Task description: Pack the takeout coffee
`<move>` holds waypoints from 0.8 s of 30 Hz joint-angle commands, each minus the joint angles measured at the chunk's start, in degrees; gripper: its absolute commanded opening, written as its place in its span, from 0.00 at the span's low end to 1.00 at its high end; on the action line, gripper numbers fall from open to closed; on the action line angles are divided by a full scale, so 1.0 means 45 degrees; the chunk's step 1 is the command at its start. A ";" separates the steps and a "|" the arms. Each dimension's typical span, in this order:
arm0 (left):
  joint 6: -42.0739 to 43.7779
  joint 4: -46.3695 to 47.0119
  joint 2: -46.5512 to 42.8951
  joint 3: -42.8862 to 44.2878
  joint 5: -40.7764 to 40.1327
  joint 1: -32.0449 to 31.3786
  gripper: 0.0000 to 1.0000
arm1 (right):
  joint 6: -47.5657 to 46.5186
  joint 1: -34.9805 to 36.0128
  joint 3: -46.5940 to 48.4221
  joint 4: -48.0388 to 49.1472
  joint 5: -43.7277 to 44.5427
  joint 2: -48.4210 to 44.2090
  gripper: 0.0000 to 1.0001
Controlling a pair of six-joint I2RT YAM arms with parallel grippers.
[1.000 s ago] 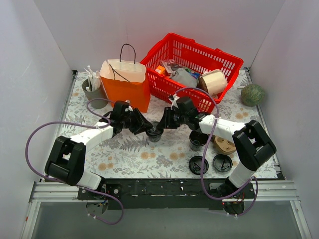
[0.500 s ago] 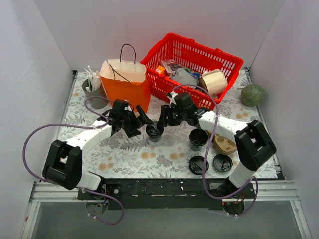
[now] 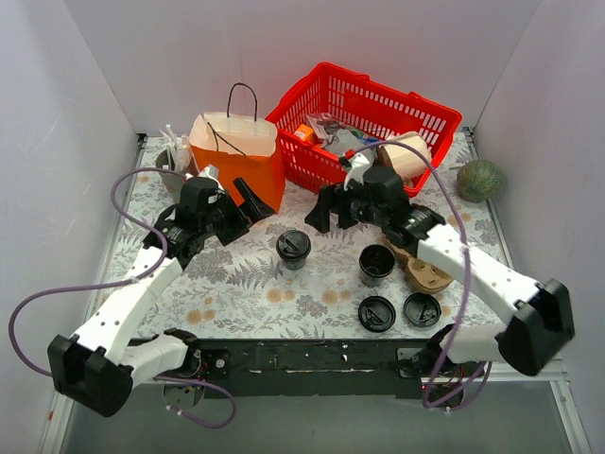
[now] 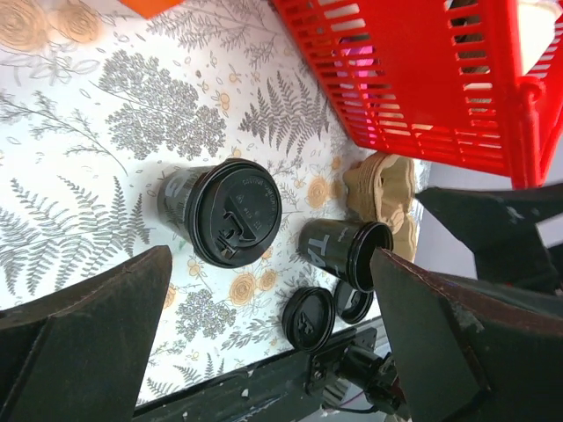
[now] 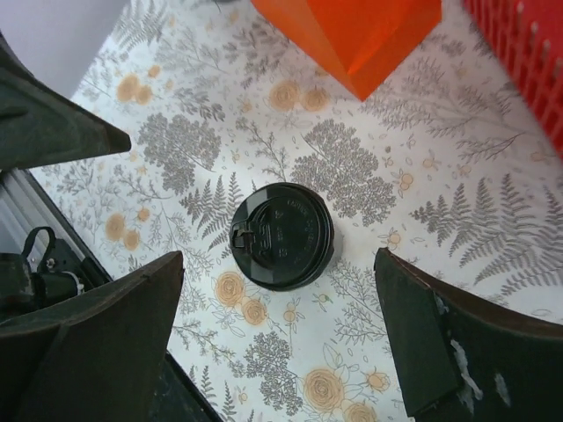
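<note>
- The left gripper (image 3: 242,208) has its jaws spread wide and holds nothing. It hangs over the table (image 3: 236,284) just near of the bag (image 3: 236,156), and its fingers (image 3: 250,194) point right towards the coffee (image 3: 293,246).
- In the left wrist view the coffee (image 4: 233,213) shows in the gap between the two fingers (image 4: 88,352), clear of both. The left gripper (image 4: 271,257) touches neither cup nor lid.
- The right gripper (image 3: 321,210) is also spread wide and empty. It hangs just near of the basket (image 3: 364,113), far and right of the coffee, with its fingers (image 3: 314,218) pointing left.
- In the right wrist view the coffee (image 5: 281,235) sits between the two fingers (image 5: 97,343), apart from both. The right gripper (image 5: 280,255) is clear of it.
- The coffee stands upright on the table with its lid on, between the two grippers and a little nearer than both. It is outside the bag, near and right of it.
- An open cup (image 3: 376,265) stands to the right of the coffee, apart from it.
- Two loose lids (image 3: 376,313) lie near the table's near edge, near of the open cup.
- A tray (image 3: 425,274) lies just right of the open cup.
</note>
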 commanded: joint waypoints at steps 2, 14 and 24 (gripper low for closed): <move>0.0044 -0.1936 -0.1654 0.0601 -0.1675 -0.0006 0.98 | -0.1180 0.0010 -0.1841 0.0928 0.1798 -0.3050 0.98; -0.0111 -0.3227 -0.2906 -0.0217 -0.2751 -0.0006 0.98 | -0.1206 -0.0126 -0.2823 -0.2875 0.7246 -0.6627 0.98; 0.0278 -0.2368 -0.2144 -0.0980 -0.2125 -0.0005 0.98 | 0.0362 -0.3442 -0.3876 -0.5400 0.7781 -0.7781 0.97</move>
